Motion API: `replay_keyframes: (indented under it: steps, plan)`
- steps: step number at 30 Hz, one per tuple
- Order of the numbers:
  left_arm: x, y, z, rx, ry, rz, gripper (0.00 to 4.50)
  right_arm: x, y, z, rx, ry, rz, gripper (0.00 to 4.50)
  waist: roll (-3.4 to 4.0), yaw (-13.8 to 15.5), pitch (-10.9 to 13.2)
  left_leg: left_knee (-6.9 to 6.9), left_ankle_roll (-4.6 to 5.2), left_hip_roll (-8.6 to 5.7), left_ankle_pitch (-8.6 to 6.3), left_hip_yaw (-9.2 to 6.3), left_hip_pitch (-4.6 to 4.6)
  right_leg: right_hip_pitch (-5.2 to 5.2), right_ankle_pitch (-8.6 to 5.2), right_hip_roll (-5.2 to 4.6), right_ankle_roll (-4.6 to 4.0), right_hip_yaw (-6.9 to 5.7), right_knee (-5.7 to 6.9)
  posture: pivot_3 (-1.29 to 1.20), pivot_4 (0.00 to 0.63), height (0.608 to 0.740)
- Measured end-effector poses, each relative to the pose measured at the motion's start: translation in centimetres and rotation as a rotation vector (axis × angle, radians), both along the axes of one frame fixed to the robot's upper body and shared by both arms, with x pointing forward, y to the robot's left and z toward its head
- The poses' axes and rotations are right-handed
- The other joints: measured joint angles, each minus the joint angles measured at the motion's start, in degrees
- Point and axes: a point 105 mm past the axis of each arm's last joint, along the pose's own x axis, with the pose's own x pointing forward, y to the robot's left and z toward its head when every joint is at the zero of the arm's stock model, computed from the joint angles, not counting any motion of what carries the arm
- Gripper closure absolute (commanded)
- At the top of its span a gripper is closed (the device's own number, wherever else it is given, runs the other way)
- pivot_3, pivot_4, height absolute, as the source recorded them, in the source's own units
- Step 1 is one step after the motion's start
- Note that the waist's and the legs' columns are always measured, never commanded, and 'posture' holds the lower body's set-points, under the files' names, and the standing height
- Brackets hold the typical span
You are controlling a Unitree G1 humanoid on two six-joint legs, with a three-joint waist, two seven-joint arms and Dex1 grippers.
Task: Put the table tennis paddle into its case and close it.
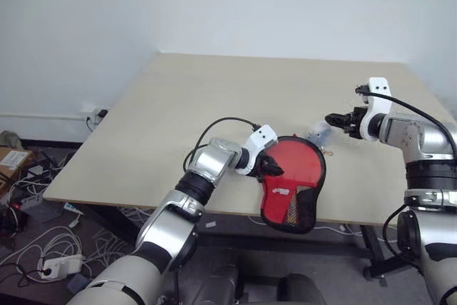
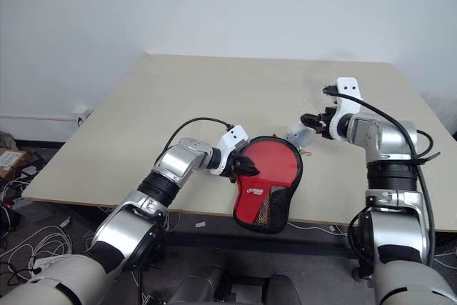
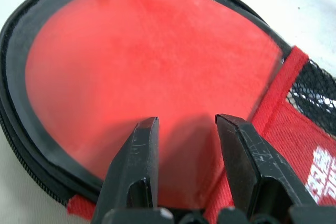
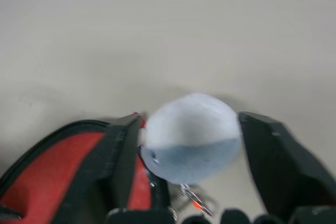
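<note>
The left gripper [image 1: 270, 166] is over the case's [image 1: 293, 191] round end; the right gripper [image 1: 335, 119], fingers spread, flanks its pale ball [image 1: 318, 131]

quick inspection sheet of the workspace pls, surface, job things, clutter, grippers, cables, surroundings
surface: pale table, bare apart from the job's things
job's things: case at the near edge, its narrow end hanging over the edge; the paddle's red face shows through the clear side; pale ball beside the case's round end
clutter: nothing seen on the table
grippers: left gripper on the case's round end, whether it grips cannot be told; right gripper open, a finger on each side of the ball, off the table
cables: black cables on both arms; loose leads and a power strip on the floor at left
surroundings: white wall, cardboard box at far left
</note>
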Motion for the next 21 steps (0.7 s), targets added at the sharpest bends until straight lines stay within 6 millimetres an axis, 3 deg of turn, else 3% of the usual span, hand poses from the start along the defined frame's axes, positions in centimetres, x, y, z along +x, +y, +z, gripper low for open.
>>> replay_keyframes:
  steps: [9,21]
  plan:
    - [1.4,-1.2,0.3,0.031,-0.044,0.024,2.74,1.6,0.9,-1.5,-0.002,0.038,-0.049,0.03,-0.01,0.0,0.0,0.00,0.12,-0.02,0.08,0.01,-0.11,-0.28,0.06,0.26,0.09,0.31,-0.01,0.00,0.000,0.688]
    - [1.7,-3.0,-0.2,0.072,-0.121,-0.011,2.74,2.7,1.4,-4.8,-0.015,0.107,-0.124,0.03,0.00,-0.1,0.0,0.03,0.13,-0.03,0.09,-0.01,-0.04,-0.21,0.15,0.29,0.05,0.29,0.00,0.00,0.000,0.688]
